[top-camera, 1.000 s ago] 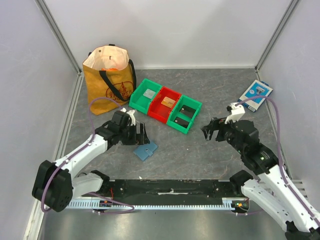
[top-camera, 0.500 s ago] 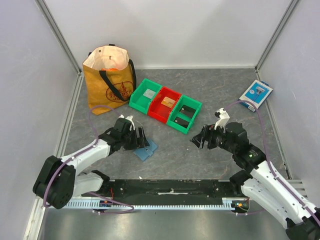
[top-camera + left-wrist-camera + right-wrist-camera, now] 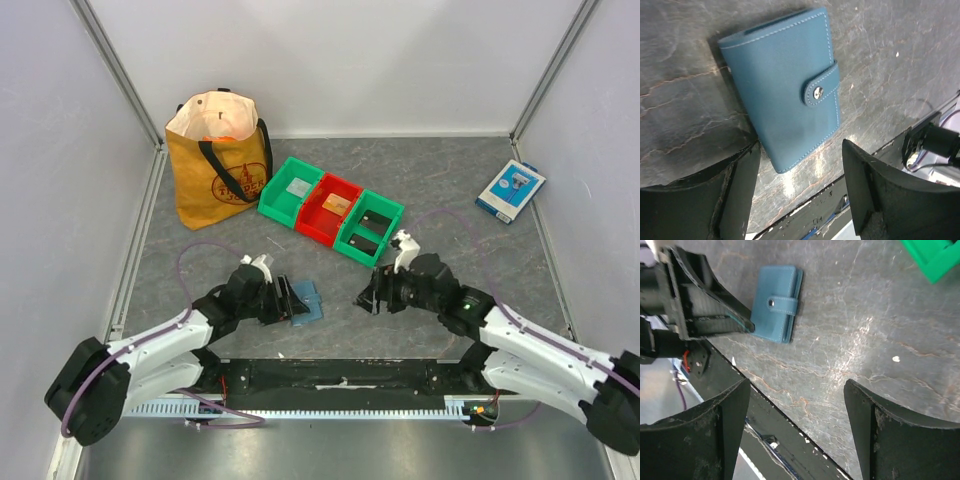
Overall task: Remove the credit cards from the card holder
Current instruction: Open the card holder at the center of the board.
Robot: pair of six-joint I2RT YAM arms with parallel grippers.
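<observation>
My left gripper (image 3: pixel 287 300) stands wide around the snapped-shut card holder (image 3: pixel 307 300), which lies flat lower left of centre, to pin it, I judge, while my equally wide right gripper (image 3: pixel 368 299) faces its tab.

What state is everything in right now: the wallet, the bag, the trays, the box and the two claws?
Dusty-blue leather bifold wallet: closed, tab snapped, lying flat.
Left gripper: open, at the wallet's near end.
Right gripper: open, empty.
Mustard fabric tote bag: upright, mouth open.
Green, red, green plastic bins: upright, each with something inside.
Blue-and-white box: lying flat.
</observation>
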